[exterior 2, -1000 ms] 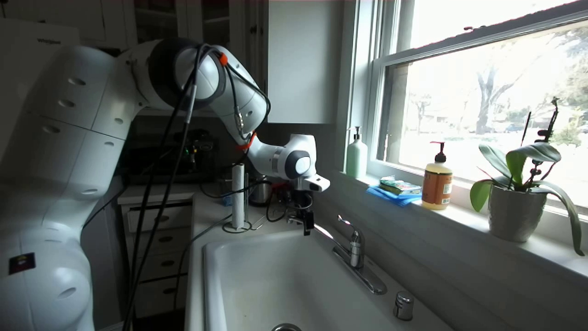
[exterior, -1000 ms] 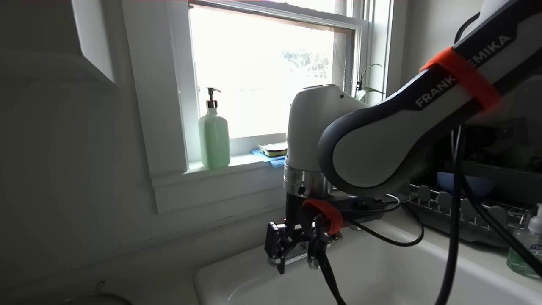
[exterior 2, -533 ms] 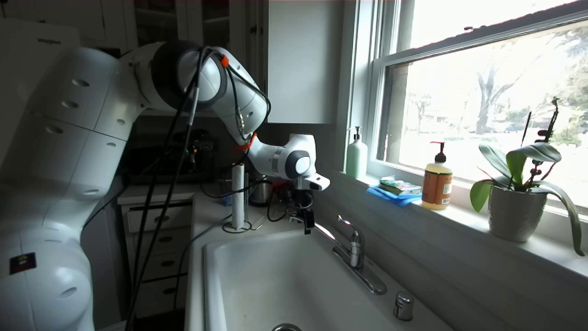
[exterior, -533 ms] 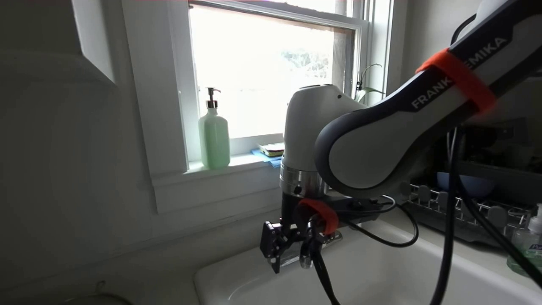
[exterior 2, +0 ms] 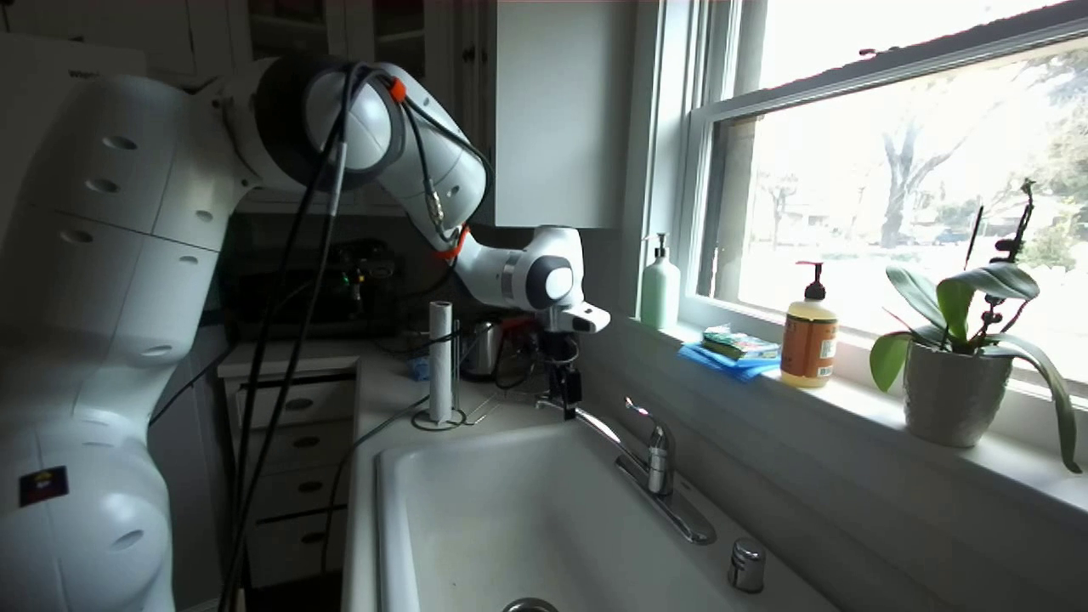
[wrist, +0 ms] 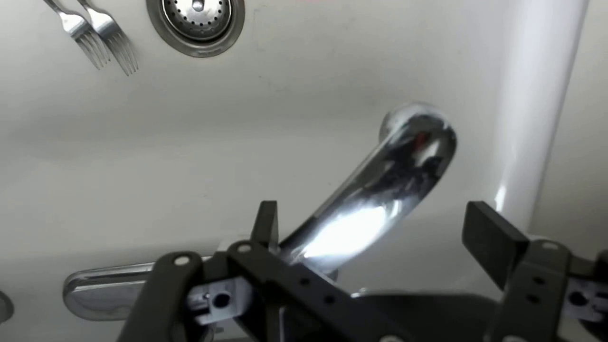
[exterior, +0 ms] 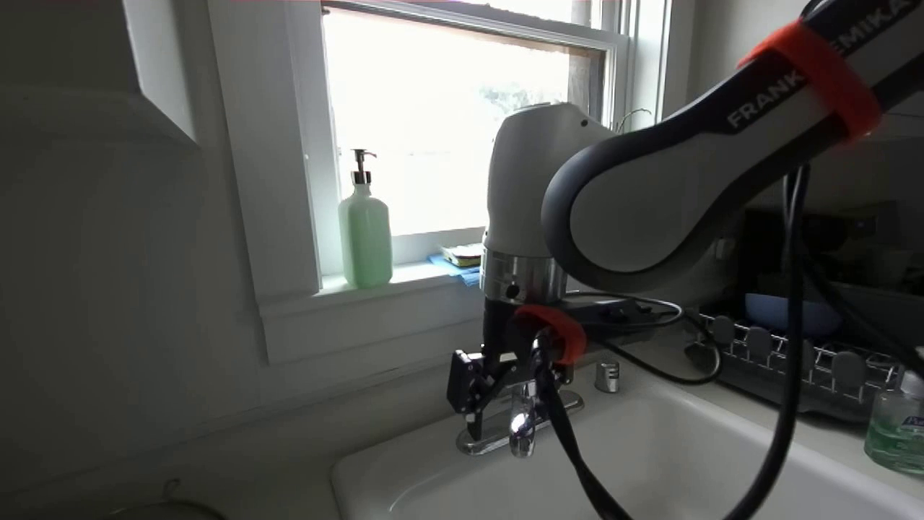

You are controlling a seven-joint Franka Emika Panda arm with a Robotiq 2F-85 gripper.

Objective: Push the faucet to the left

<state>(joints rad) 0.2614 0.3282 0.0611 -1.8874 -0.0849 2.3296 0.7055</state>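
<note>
The white arm (exterior 2: 170,221) carried the jaws at its end, pointing down. Behind and above the jaws in an exterior view stood the window (exterior: 433,130); below them lay the sink (exterior 2: 510,510). On the sill (exterior 2: 869,410), well apart from the jaws, was a potted plant (exterior 2: 956,382). The faucet (exterior 2: 660,467) stood near the jaws, which were released and spread wide: in the wrist view its chrome spout (wrist: 370,199) slanted between the two fingers (wrist: 494,244), closer to one, its end ahead of them. Whether it touched either finger, I could not tell. In an exterior view the green pump bottle (exterior 2: 660,293) and the orange-labelled soap bottle (exterior 2: 807,347) stood above and right of the jaws. Well ahead of the jaws in the wrist view were the drain strainer (wrist: 197,19) and, near it, two forks (wrist: 107,28).
</note>
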